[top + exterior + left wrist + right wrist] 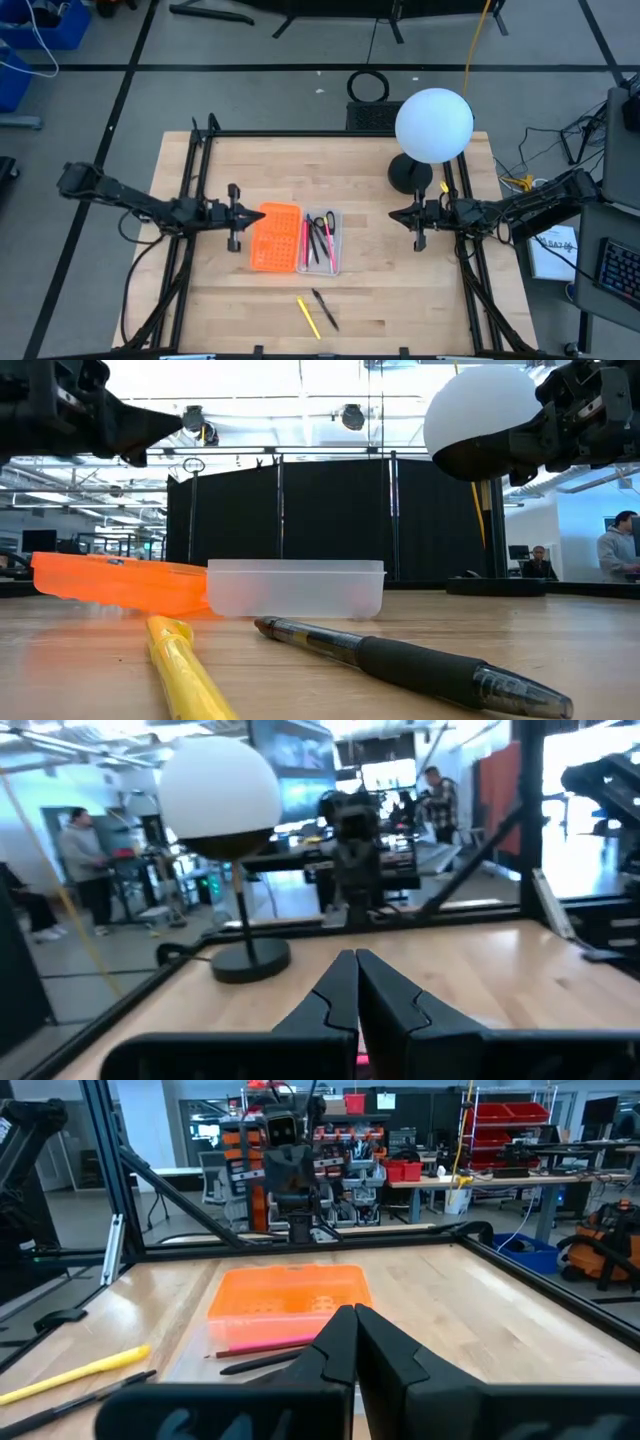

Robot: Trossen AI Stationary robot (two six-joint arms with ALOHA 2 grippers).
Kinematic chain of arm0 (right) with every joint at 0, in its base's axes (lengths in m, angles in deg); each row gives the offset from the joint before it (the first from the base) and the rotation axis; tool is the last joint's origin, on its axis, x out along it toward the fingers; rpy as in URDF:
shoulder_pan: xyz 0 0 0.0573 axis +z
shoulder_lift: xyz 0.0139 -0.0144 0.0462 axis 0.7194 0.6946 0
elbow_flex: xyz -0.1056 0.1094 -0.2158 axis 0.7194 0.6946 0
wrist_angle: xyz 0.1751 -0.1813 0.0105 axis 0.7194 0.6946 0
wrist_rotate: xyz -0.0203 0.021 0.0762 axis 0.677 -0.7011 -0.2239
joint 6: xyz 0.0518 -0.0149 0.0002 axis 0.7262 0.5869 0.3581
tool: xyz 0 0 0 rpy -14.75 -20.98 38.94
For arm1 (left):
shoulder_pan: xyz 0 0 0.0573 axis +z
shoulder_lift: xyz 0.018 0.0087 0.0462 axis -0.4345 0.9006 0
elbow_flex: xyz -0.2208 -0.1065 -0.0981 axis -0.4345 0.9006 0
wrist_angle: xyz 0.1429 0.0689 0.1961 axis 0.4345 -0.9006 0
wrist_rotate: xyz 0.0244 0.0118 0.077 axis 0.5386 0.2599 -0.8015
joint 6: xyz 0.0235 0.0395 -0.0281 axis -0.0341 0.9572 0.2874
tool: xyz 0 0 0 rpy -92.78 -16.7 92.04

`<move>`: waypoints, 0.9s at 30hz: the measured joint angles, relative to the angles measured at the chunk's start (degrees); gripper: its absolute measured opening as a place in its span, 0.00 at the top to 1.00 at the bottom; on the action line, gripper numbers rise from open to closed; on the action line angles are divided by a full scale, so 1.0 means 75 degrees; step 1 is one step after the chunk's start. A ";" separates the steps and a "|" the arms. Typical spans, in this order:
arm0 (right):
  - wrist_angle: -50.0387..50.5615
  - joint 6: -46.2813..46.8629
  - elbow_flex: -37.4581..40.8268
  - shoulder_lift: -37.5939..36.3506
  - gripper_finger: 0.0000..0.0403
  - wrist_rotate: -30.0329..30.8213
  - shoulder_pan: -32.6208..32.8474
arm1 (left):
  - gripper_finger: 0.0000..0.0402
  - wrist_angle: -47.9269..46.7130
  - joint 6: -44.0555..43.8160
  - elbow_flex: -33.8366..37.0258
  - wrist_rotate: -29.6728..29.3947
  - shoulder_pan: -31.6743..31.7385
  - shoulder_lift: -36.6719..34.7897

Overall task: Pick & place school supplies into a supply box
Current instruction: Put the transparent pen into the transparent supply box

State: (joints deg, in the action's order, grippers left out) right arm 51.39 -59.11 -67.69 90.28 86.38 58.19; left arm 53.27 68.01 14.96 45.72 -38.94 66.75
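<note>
The supply box lies open at the table's middle, made of an orange gridded half (275,237) and a clear tray (336,262). Several pens, pink and black (322,240), lie in the tray. A yellow pen (308,317) and a black pen (325,309) lie flat on the table near its front edge. My left gripper (260,213) hovers shut and level by the orange half's left edge. My right gripper (392,213) hovers shut and level to the right of the tray. Both sets of fingers (355,965) (353,1320) show closed with nothing between them.
A lamp with a white globe (434,125) and black base (410,175) stands at the table's far right. Black frame rails (195,170) run along both sides. Bare wood lies around the two loose pens. People stand in the room beyond (80,860).
</note>
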 joint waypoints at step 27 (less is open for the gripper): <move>0.4780 0.1051 -0.6872 0.5653 1.00 0.1168 0.2307 | 0.95 -0.0610 0.0736 -0.0012 0.0114 -0.0226 -0.0605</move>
State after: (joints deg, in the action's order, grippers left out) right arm 87.24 -51.23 -119.23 132.68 95.14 75.49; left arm 48.69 73.53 14.87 46.58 -40.64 62.21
